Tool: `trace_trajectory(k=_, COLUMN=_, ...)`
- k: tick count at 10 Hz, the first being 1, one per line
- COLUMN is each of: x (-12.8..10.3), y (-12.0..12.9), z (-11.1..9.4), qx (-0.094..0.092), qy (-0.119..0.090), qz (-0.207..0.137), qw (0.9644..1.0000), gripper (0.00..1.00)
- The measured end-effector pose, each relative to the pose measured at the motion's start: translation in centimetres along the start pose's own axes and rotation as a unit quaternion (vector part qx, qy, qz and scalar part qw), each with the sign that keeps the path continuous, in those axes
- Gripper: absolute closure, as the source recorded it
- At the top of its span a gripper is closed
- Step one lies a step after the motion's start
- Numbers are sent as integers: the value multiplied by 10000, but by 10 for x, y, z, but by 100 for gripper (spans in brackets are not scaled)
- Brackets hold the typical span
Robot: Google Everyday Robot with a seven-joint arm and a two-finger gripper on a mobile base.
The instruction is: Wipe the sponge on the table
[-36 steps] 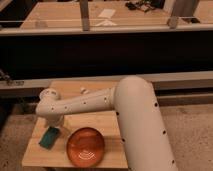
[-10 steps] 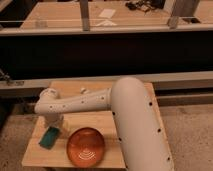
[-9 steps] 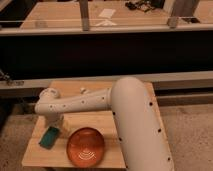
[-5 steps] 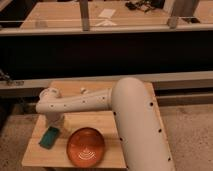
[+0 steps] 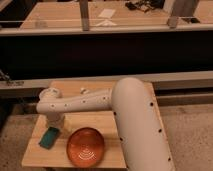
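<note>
I look down from high over the arm (image 5: 135,117) at the table (image 5: 35,156), close in; the gripper (image 5: 54,126) sits lower left, just above the sponge (image 5: 49,137).

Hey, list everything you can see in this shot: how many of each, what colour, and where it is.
sponge: one, teal-green, near the table's front left corner, left of the plate.
plate: one, orange, at the front middle of the table.
table: one, small, light wood, in the centre foreground.
workbench: one, light wood, across the top of the view, behind a metal rail.
paper: one white sheet, lying on the workbench.
floor: grey, speckled, to the right of the table.
arm: one, white, reaching from the lower right leftward over the table.
gripper: one, white, at the arm's left end, over the sponge's back end; whether it touches the sponge cannot be told.
</note>
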Motion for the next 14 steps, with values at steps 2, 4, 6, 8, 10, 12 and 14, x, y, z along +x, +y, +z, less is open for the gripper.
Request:
trace_trajectory(k=2, x=1, y=4, z=1, qx=-3, qy=-14, qz=44, qw=10000, gripper=20)
trace_trajectory(k=4, x=0, y=3, z=1, qx=-8, qy=-34, qz=52, qw=10000, gripper=20)
trace_trajectory(k=6, x=-1, y=1, z=1, qx=-13, qy=-41, qz=43, qw=10000, gripper=20)
trace_trajectory(k=8, x=-1, y=3, z=1, qx=-14, qy=-53, qz=74, qw=10000, gripper=20)
trace_trajectory(k=10, x=0, y=3, z=2, qx=-24, qy=-61, qz=99, qw=9999, gripper=20)
trace_trajectory(k=12, x=1, y=8, z=2, qx=-33, qy=-77, qz=140, qw=9999, gripper=20)
trace_trajectory(k=14, x=0, y=6, z=2, qx=-28, qy=-74, qz=135, qw=9999, gripper=20)
